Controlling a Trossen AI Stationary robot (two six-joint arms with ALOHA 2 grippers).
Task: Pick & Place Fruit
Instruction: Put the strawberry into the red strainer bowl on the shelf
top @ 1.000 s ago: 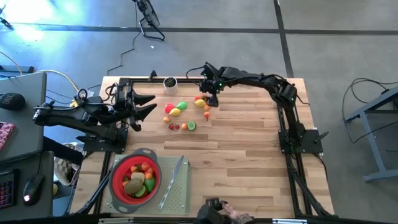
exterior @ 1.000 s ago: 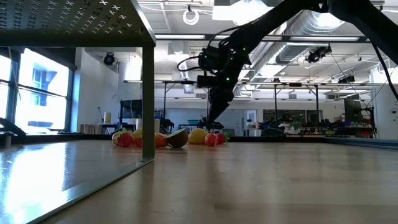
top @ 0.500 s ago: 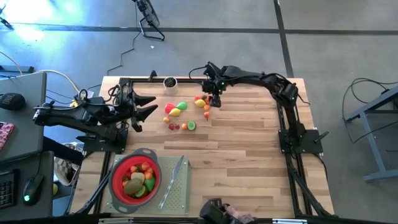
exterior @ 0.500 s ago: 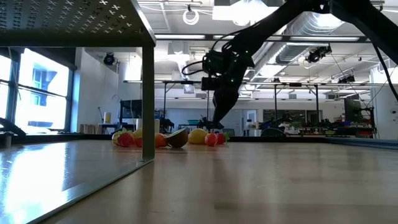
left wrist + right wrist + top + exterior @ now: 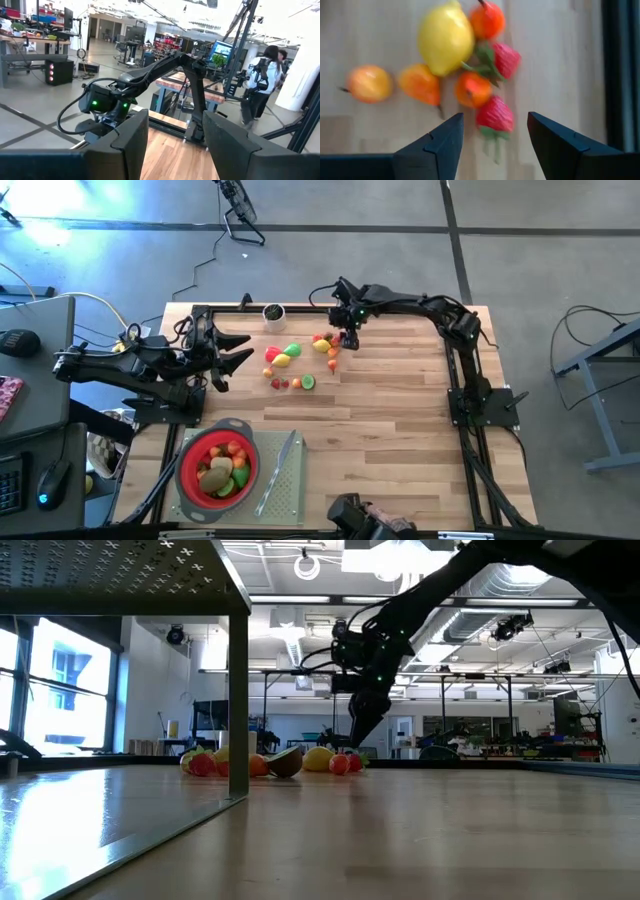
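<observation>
The right gripper [image 5: 349, 338] hangs above the far cluster of small toy fruits [image 5: 326, 344] on the pale wooden worktop [image 5: 400, 420], its fingers [image 5: 432, 147] apart and empty. Straight under it lie a yellow lemon [image 5: 445, 37], four small orange fruits and two red strawberries [image 5: 495, 116], none touched. A second cluster of red, yellow and green fruits [image 5: 284, 356] sits nearer the middle of the worktop. More fruit fills the red bowl-shaped strainer with a grey rim [image 5: 218, 463] at the near left corner, beside a slim grey knife [image 5: 277, 471]. The left gripper [image 5: 236, 352] waits at the left edge, fingers apart, holding nothing.
</observation>
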